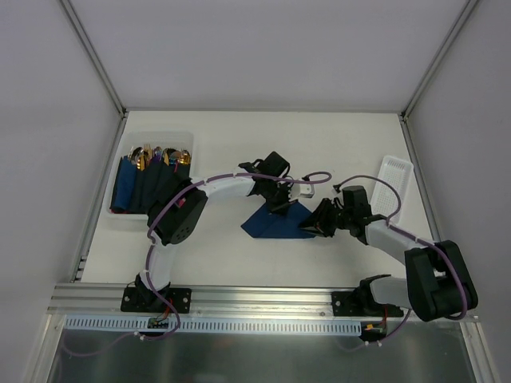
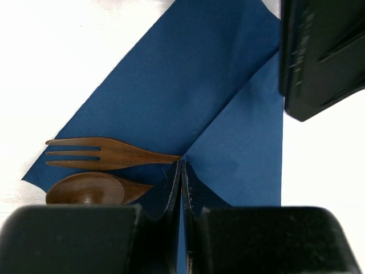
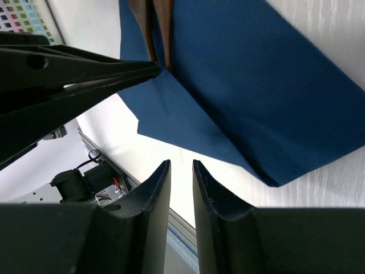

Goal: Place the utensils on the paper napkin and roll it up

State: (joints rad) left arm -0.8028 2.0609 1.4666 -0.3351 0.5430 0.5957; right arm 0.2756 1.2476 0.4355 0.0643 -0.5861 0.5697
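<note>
The navy paper napkin (image 1: 275,225) lies mid-table with one flap folded over (image 2: 245,148). On it rest two bronze utensils, a fork (image 2: 108,153) and a spoon (image 2: 85,189); their handles run under the flap. My left gripper (image 2: 181,165) is shut, its tips resting on the flap's corner where the handles disappear. My right gripper (image 3: 181,165) hovers just off the napkin's (image 3: 256,85) near edge, its fingers a narrow gap apart with nothing between them. The handles (image 3: 157,28) show in the right wrist view beside the left fingers (image 3: 85,71).
A clear bin (image 1: 120,214) at the left holds rolled navy napkins and gold cutlery. A white slotted tray (image 1: 395,182) lies at the right edge. The metal rail (image 1: 263,297) runs along the table's near edge.
</note>
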